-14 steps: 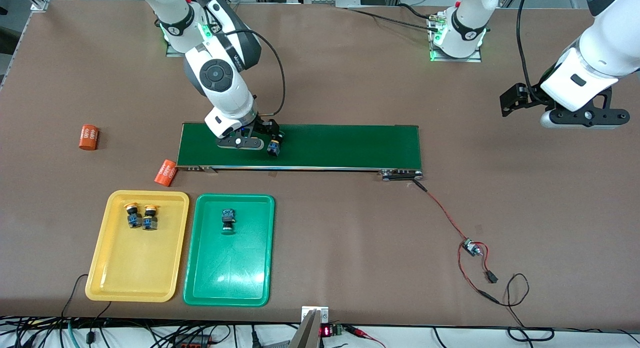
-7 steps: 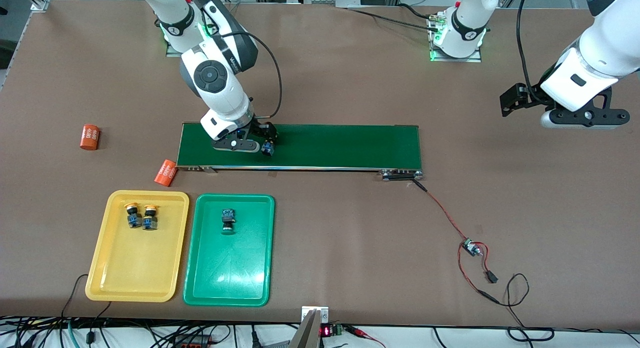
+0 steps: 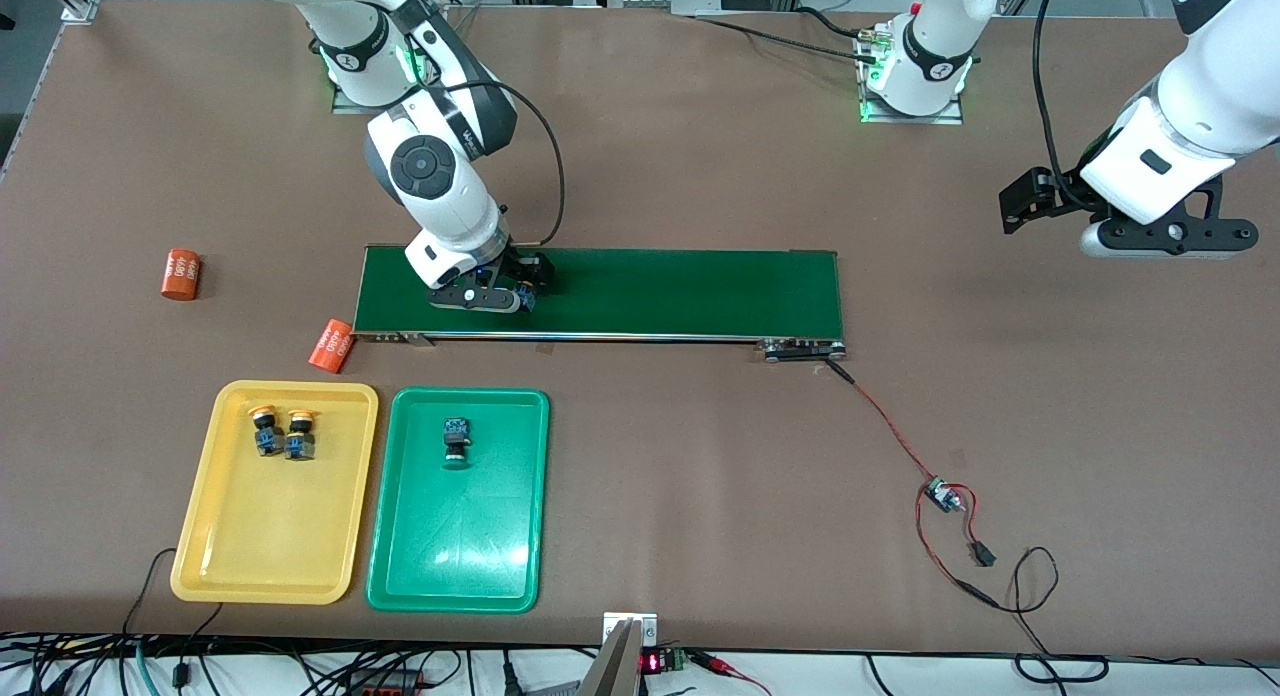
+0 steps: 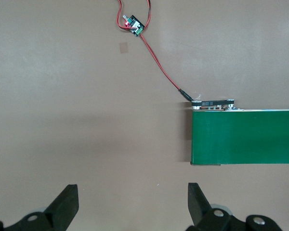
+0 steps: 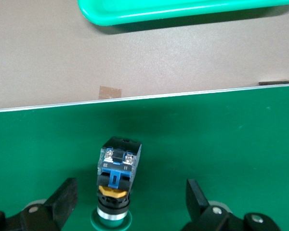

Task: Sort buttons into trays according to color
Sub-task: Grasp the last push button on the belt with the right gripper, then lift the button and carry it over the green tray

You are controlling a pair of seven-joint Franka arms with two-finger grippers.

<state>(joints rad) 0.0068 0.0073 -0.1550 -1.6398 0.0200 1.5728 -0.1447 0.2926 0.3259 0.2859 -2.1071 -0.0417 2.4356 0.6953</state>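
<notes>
right wrist view: right claw (image 5: 126,204) spread wide around green button (image 5: 116,179) on conveyor belt (image 5: 207,139), gripping nothing.

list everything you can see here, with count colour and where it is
buttons in yellow tray: 2, yellow-orange caps, side by side at the tray's end nearest the belt
button in green tray: 1, green cap, at the end nearest the belt
button on belt: 1, green cap, between the right gripper's open fingers, ungripped
conveyor belt: 1, dark green, mid-table
orange cylinders: 2; one by the belt's corner, one toward the right arm's end
red wire with small board: 1, from the belt's end
left gripper: open, waiting over bare table
right gripper: open, low over the belt
</notes>
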